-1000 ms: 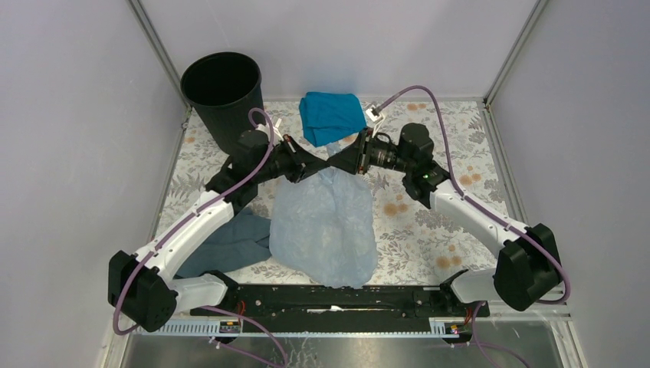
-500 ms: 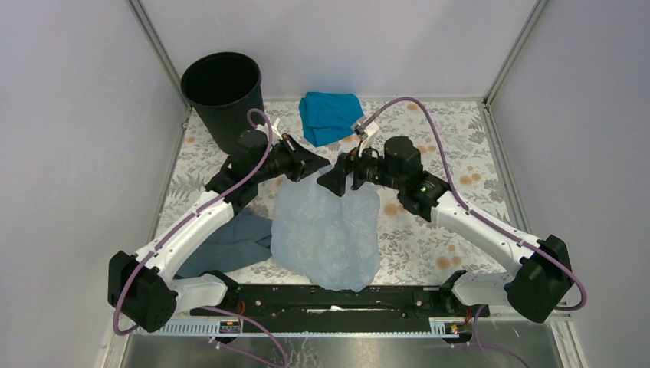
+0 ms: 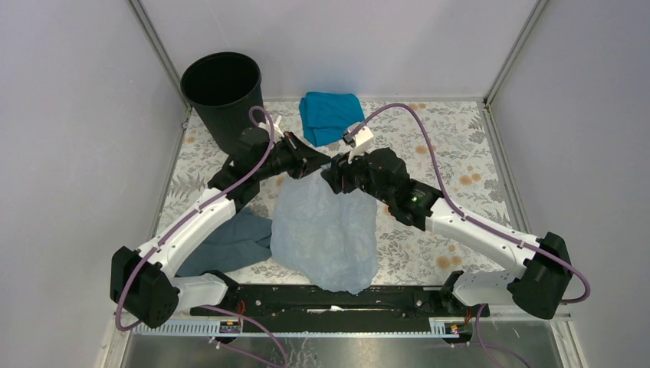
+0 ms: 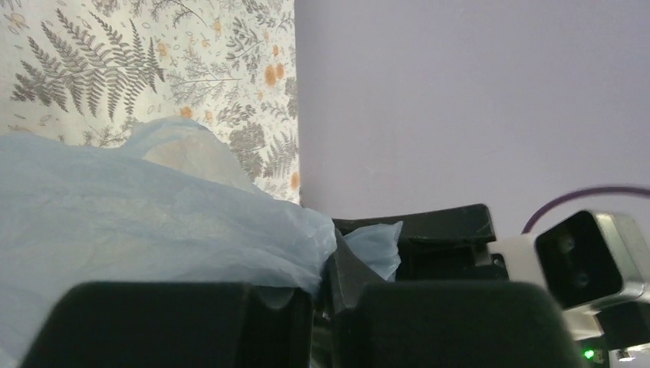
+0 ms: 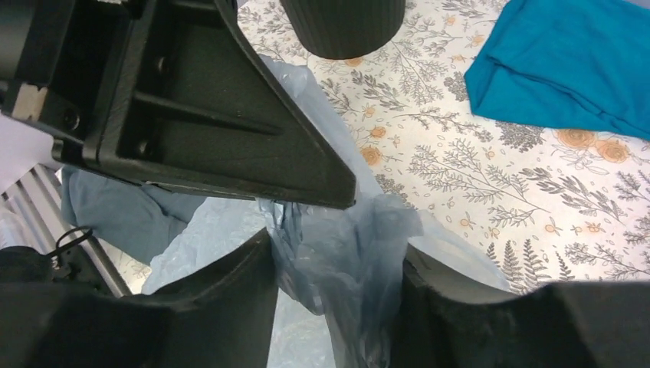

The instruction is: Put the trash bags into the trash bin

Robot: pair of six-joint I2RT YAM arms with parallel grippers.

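The trash bag (image 3: 326, 234), thin wrinkly pale-blue film, is sprawled mid-table (image 3: 460, 153), long axis running near-to-far with its pinched top pointing far. The trash bin (image 3: 222, 96), black round tapered plastic, stands upright far left, well apart. The left gripper (image 3: 326, 162) is clamped on the bag's top. The right gripper (image 3: 333, 179) has its jaws wide, with film bunched between.

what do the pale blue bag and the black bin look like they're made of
pale blue bag: likely thin plastic film; translucent, wrinkled, slightly shiny.
black bin: probably rigid plastic; smooth, matte, tapering wall with a rolled rim.
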